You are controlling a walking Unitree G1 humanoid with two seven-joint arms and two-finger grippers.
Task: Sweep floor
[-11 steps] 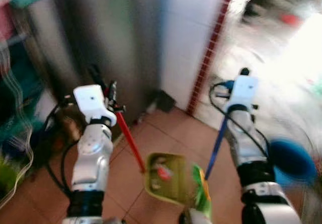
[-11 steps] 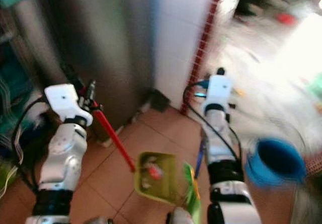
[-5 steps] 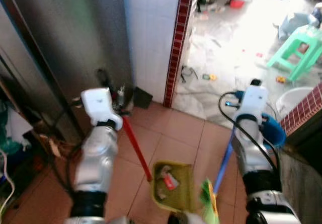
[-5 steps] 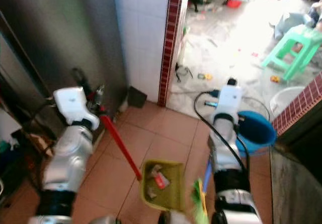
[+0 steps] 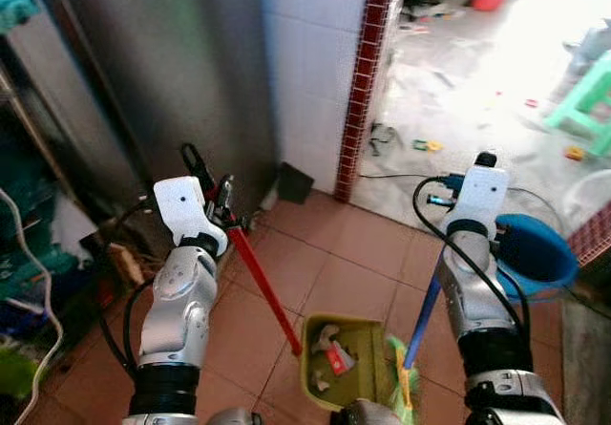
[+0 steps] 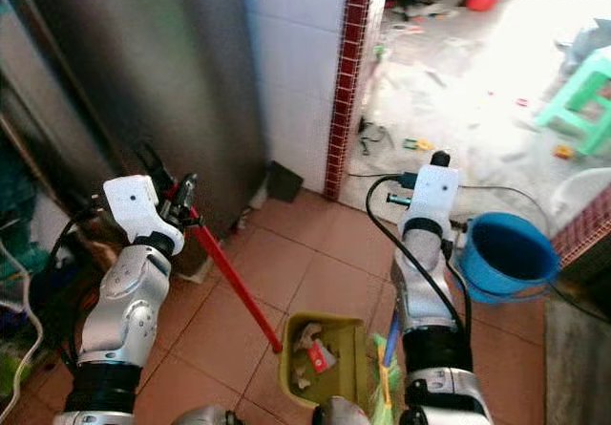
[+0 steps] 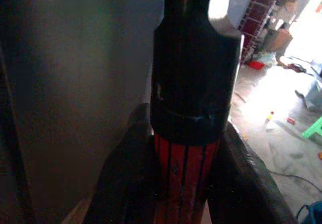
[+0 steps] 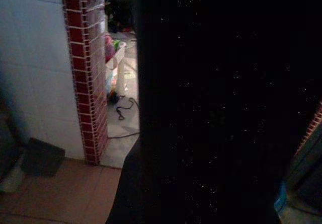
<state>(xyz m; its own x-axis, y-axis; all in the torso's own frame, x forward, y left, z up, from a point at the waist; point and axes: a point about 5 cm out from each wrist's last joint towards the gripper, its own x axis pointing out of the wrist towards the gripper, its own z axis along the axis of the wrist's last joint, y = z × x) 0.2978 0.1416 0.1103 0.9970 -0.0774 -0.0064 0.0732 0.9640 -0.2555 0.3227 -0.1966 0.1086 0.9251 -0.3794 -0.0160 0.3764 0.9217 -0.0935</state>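
Note:
A yellow-green dustpan (image 5: pixel 346 363) hangs low over the terracotta tiles in front of me, with a red-and-white wrapper (image 5: pixel 336 358) and white scraps inside. Its red handle (image 5: pixel 267 291) slants up to my left gripper (image 5: pixel 218 201), which is shut on it. In the left wrist view both black fingers (image 7: pixel 126 173) clamp the red grip (image 7: pixel 186 173) below its black cap. The broom's blue handle (image 5: pixel 421 320) runs up behind my right arm to the right gripper (image 5: pixel 482 165), shut on it. Green and yellow bristles (image 5: pixel 401 382) rest beside the dustpan. A dark shape blocks most of the right wrist view.
A steel cabinet (image 5: pixel 172 62) and a white tiled wall (image 5: pixel 315 62) stand close ahead, ending in a red tiled post (image 5: pixel 368 72). A small black object (image 5: pixel 294 182) leans at the wall's base. A blue bucket (image 5: pixel 535 253) sits at my right; beyond lies a bright littered floor with a green stool (image 5: pixel 587 95).
The camera has swung and the blur has cleared, so the whole scene shifted. Both grippers keep their hold; dustpan and broom have moved a little with them.

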